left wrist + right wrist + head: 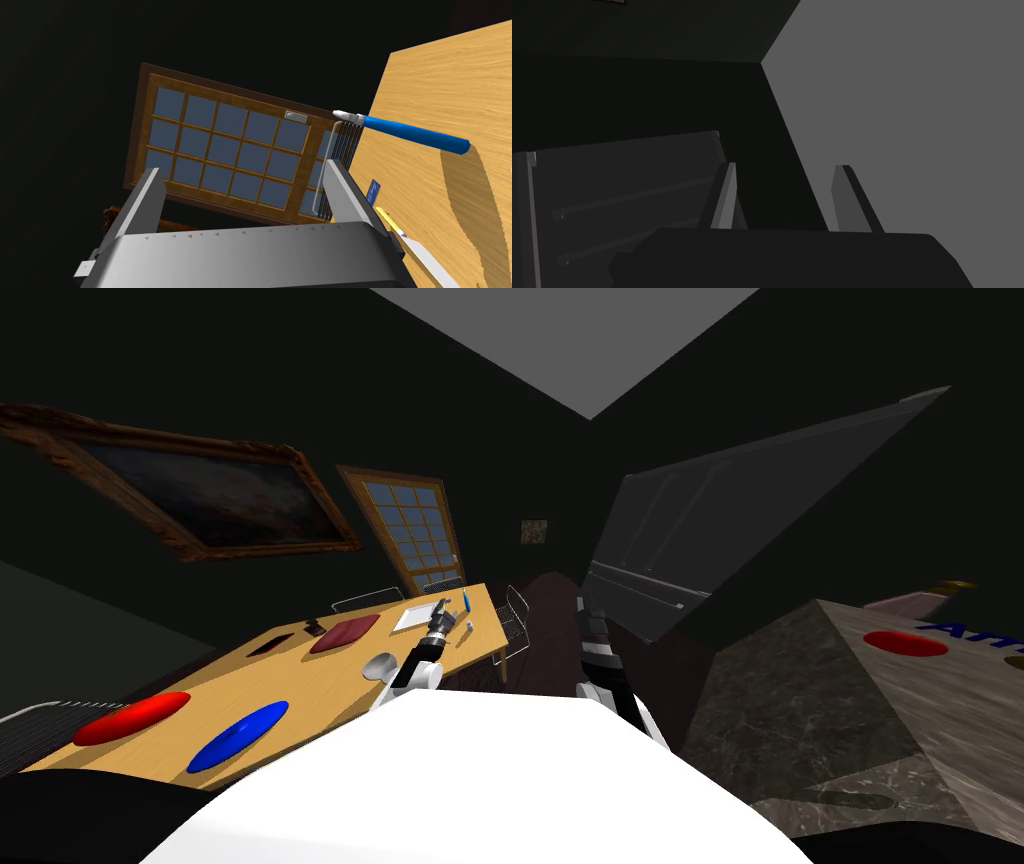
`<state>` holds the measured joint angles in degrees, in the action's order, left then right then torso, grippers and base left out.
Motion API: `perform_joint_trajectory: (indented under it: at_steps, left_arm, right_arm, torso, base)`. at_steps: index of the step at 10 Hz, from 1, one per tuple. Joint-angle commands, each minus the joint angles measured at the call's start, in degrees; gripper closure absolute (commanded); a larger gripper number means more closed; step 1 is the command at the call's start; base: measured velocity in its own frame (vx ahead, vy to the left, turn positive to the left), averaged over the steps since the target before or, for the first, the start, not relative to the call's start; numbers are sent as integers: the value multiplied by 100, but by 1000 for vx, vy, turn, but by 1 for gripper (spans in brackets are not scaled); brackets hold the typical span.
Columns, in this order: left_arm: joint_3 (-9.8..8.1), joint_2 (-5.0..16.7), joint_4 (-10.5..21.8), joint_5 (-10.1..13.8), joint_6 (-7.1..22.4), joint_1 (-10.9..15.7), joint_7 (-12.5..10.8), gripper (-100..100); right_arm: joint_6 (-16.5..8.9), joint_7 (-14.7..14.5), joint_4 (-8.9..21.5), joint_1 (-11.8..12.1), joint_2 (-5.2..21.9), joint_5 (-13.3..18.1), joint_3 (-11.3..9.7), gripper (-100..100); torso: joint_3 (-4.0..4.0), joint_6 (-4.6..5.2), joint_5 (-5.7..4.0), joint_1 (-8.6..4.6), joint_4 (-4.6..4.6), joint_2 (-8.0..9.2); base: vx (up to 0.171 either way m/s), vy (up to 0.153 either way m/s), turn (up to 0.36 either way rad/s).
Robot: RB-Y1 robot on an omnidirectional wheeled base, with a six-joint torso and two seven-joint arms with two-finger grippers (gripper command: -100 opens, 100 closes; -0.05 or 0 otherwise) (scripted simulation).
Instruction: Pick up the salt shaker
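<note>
Left gripper point(242, 170) spread over table point(440, 80), salt shaker point(465, 634) beside, white bowl point(380, 666)

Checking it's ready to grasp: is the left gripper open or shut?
Open. In the left wrist view the left gripper has its two fingers standing wide apart, with nothing between them.

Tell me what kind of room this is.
Most likely a dining room: a long wooden table laid with a red plate and a blue plate, wire chairs at its far end, and a framed painting on the wall.
</note>
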<state>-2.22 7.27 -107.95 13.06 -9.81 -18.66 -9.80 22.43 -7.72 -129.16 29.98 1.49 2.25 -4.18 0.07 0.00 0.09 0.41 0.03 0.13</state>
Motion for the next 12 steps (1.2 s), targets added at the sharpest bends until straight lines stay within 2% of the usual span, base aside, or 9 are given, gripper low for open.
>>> perform_joint_trajectory:
  at_steps: [1, 2, 3, 4, 6, 7, 9, 11, 12]
  left_arm:
    - [-3, 60, 203, 65, 96, -18, -110, -100]
    - [-29, 101, 424, 149, 278, 110, -230, -100]
    - [-29, 101, 462, 149, 278, 110, -230, -100]
    - [-60, 141, 638, 234, 461, 243, -354, -100]
    - [-94, 182, 914, 320, 644, 382, -482, -100]
    - [-94, 182, 1002, 320, 644, 382, -482, -100]
    - [-173, 264, 1444, 494, 993, 674, -746, -100]
    - [-173, 264, 1565, 494, 1003, 674, -746, -100]
    - [-218, 307, 1801, 580, 1178, 825, -881, -100]
  right_arm:
    - [0, 0, 0, 0, 0, 0, 0, 0]
    - [0, 0, 0, 1, 0, 0, 0, 0]
    - [0, 0, 0, 0, 0, 0, 0, 0]
    - [0, 0, 0, 1, -1, 0, 0, 0]
    - [0, 0, 0, 1, -1, 0, 0, 0]
    - [0, 0, 0, 1, -1, 0, 0, 0]
    - [0, 0, 0, 1, -1, 0, 0, 0]
    - [0, 0, 0, 1, -1, 0, 0, 0]
    - [0, 0, 0, 1, -1, 0, 0, 0]
  torso:
    - [0, 0, 0, 0, 0, 0]
    - [-2, -3, -1, -9, -1, -4]
    - [-4, -1, -4, -18, -1, -7]
    - [-5, -3, -5, -25, -2, -10]
    - [-5, -2, -5, -25, -2, -10]
    - [-6, -1, -5, -22, -2, -11]
    - [-7, -1, -5, -24, -2, -12]
    - [-6, -4, -5, -23, -2, -11]
    - [-8, -3, -6, -31, -3, -14]
  base:
    - [-31, 72, -59]
    - [-25, 47, -87]
    - [-18, 34, -42]
    - [-26, 38, -91]
    - [-21, 43, -54]
    - [-17, 37, -54]
    - [-22, 45, -106]
    - [-16, 32, -17]
    - [-12, 17, -66]
